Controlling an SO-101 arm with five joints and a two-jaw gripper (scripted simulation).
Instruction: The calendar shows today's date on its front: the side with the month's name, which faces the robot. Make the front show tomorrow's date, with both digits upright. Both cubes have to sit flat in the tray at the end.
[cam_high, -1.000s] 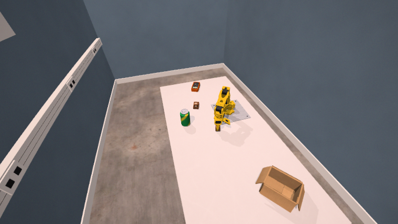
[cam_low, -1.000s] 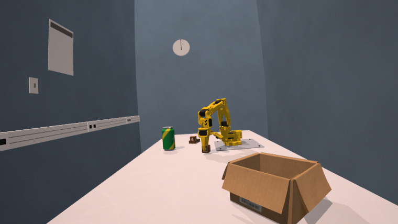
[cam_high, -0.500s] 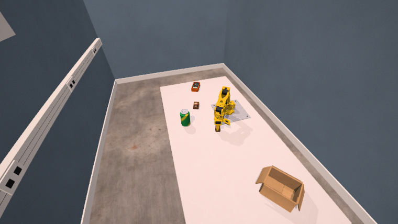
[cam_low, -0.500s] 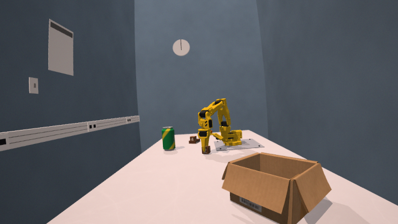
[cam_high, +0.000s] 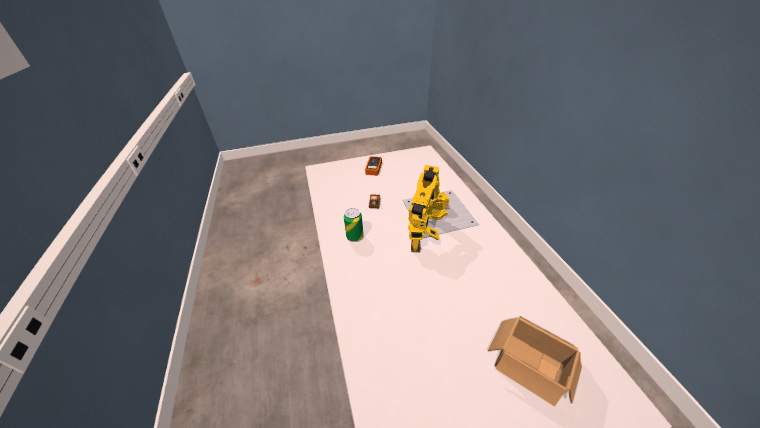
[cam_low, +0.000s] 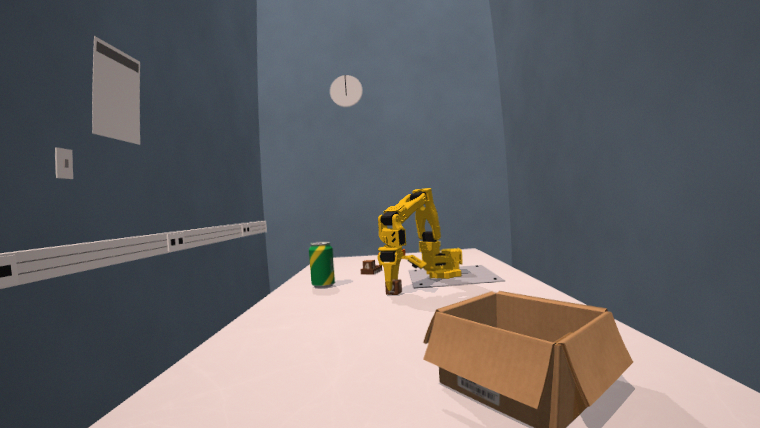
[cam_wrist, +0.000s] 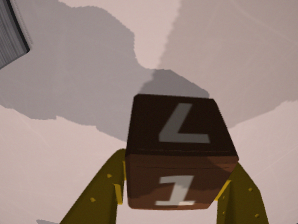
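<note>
My gripper (cam_high: 415, 244) (cam_low: 392, 284) (cam_wrist: 174, 192) is shut on a dark brown date cube (cam_high: 418, 249) (cam_low: 393, 289) (cam_wrist: 178, 143). In the wrist view the cube's upper face bears a 7 seen upside down and the face towards the camera bears a 1. The cube hangs at or just above the table top, in front of the arm's base. The small brown calendar tray (cam_high: 374, 200) (cam_low: 370, 270) stands apart from it, between the can and the arm. It is too small to tell what sits in the tray.
A green and yellow can (cam_high: 352, 224) (cam_low: 321, 264) stands left of the arm. An orange device (cam_high: 373, 165) lies at the table's far end. The arm stands on a grey base plate (cam_high: 462, 217) (cam_low: 478, 274). An open cardboard box (cam_high: 537, 359) (cam_low: 523, 345) stands at the near end.
</note>
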